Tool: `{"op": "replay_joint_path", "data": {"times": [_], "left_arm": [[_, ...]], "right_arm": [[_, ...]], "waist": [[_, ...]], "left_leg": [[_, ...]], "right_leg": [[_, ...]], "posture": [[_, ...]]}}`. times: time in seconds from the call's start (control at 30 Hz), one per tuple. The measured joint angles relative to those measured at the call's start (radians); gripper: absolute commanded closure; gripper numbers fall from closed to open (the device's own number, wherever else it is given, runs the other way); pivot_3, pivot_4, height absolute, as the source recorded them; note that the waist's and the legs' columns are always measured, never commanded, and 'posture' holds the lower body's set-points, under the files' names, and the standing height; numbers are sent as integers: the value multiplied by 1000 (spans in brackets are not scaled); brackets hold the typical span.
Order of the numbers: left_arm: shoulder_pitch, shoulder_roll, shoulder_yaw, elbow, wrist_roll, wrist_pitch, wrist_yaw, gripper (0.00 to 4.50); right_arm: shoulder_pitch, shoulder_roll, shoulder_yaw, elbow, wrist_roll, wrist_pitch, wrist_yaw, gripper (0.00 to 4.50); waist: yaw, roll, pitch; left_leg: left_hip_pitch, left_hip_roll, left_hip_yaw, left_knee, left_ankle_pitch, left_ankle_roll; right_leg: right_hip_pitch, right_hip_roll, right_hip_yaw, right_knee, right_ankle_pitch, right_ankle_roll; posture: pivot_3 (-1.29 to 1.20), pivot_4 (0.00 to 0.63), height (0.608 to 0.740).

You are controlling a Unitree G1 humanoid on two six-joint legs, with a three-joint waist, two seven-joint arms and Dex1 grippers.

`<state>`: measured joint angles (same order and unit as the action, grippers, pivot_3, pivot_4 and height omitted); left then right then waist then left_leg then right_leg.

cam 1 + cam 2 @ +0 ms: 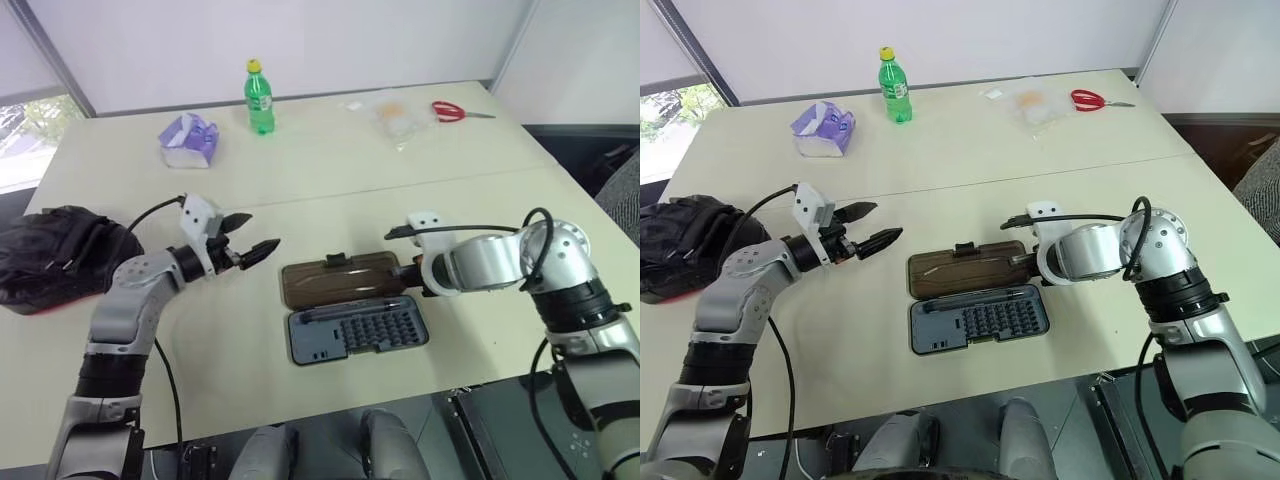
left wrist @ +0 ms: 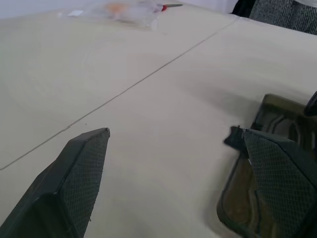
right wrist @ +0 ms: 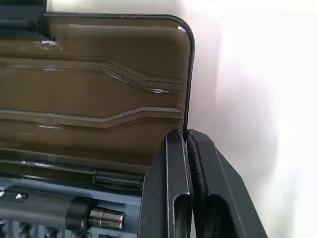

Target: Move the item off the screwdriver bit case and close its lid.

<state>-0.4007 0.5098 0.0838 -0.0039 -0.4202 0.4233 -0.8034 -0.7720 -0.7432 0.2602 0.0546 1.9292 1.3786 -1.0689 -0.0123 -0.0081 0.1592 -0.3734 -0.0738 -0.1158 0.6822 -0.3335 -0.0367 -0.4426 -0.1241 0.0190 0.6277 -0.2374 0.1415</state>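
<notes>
- Left gripper (image 1: 255, 236), two black pointed fingers on a grey and white wrist: held level above the table to the left of the case, aimed toward the case, fingers spread wide and empty. In the left wrist view its textured pads (image 2: 84, 173) are seen well apart.
- Right gripper (image 3: 187, 136), two black fingers on a silver forearm: reached in from the right of the case, pointed steeply down at the lid's right edge; its fingers are pressed together on that edge, where lid meets tray.
- Screwdriver bit case (image 1: 357, 331), flat rectangular dark grey-blue plastic tray with rows of small bits: laid open at the near middle of the cream table (image 1: 330, 170).
- Lid (image 1: 335, 279), translucent smoky-brown plastic panel with a dark latch tab: lying flat, just behind the tray and joined to it.
- Item (image 1: 55, 255), bulky black wrinkled padded mitt with straps and a red lower edge: resting on the table far left of the case, well apart from it.
- Green plastic bottle (image 1: 259, 97) with yellow cap: upright, far behind the case; label not legible.
- Purple tissue pack (image 1: 189, 140): behind and left of the case; no print legible.
- Red-handled scissors (image 1: 455, 111) and clear plastic bag (image 1: 396, 115): far behind the case, to its right.
</notes>
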Motion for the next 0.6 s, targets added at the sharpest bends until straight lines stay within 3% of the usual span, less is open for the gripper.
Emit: {"op": "replay_joint_path", "data": {"times": [0.23, 0.57, 0.6], "left_arm": [[-2, -1, -19, 3, 2, 0, -1, 0], [-2, -1, -20, 3, 2, 0, -1, 0], [-2, -1, -20, 3, 2, 0, -1, 0]], "right_arm": [[6, -50, 71, -65, 22, -64, 2, 4446], [29, -58, 77, -91, 21, -129, 25, 4446], [26, -61, 81, -91, 21, -128, 28, 4187]], "waist": [[-2, 0, 0], [-4, 0, 0], [-3, 0, 0]], "left_leg": [[0, 1, 0, 0, -1, 1], [0, 1, -1, 0, -1, 1], [0, 1, -1, 0, -1, 1]], "right_leg": [[0, 0, 0, 0, 0, 0], [0, 1, 0, 0, 0, 0], [0, 1, 0, 0, 0, 0]], "posture": [[0, 150, 740], [0, 150, 740], [0, 150, 740]]}}
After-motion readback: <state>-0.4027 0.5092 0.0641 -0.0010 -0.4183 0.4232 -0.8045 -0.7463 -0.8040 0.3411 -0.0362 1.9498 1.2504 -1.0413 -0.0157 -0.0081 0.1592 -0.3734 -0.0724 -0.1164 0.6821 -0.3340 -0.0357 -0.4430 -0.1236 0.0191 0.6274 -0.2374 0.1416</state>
